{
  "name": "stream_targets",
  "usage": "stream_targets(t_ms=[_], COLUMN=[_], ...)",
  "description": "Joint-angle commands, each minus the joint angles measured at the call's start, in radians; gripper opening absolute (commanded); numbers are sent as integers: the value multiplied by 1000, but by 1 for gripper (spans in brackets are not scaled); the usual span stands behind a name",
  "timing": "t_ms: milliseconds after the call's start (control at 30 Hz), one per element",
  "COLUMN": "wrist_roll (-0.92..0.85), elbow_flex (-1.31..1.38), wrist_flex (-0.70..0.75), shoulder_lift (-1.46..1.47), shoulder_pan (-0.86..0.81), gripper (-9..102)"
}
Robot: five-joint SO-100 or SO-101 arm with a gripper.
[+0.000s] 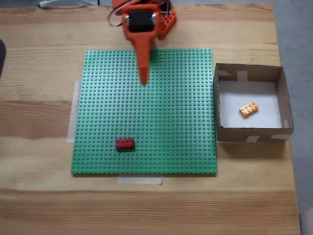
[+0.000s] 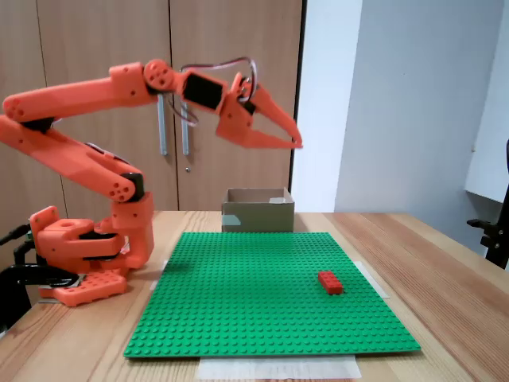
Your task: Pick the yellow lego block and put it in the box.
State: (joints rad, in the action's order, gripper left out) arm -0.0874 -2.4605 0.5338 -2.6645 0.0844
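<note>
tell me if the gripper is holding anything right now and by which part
Nothing is held. The gripper hangs high above the green baseplate with its fingers together and nothing between them. The yellow lego block lies inside the box.

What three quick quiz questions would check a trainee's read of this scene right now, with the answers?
1. True or false: the yellow lego block lies on the white bottom of the box.
2. Which brick sits on the green baseplate in both fixed views?
A. a blue one
B. the red brick
C. none
3. Fill in: the gripper hangs ____ the baseplate, holding nothing.

Key
1. True; it rests inside the box, apart from the walls.
2. B; it sits near the baseplate's edge farthest from the arm's base.
3. Above; the side-on fixed view shows it well up in the air with its fingertips together.
</note>
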Motion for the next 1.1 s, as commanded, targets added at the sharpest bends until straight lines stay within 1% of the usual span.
stream_targets(t_ms=[0, 300, 567, 667, 700, 800, 1067], wrist_roll=[-17, 49, 31, 28, 34, 31, 31], elbow_flex=[-124, -396, -571, -604, -641, -678, -719], wrist_flex=[-8, 112, 141, 189, 227, 255, 272], shoulder_lift=[-110, -364, -502, -538, -560, -598, -600], shoulder_pan=[-28, -49, -54, -54, -54, -52, -54], gripper=[-1, -1, -1, -1, -1, -1, -1])
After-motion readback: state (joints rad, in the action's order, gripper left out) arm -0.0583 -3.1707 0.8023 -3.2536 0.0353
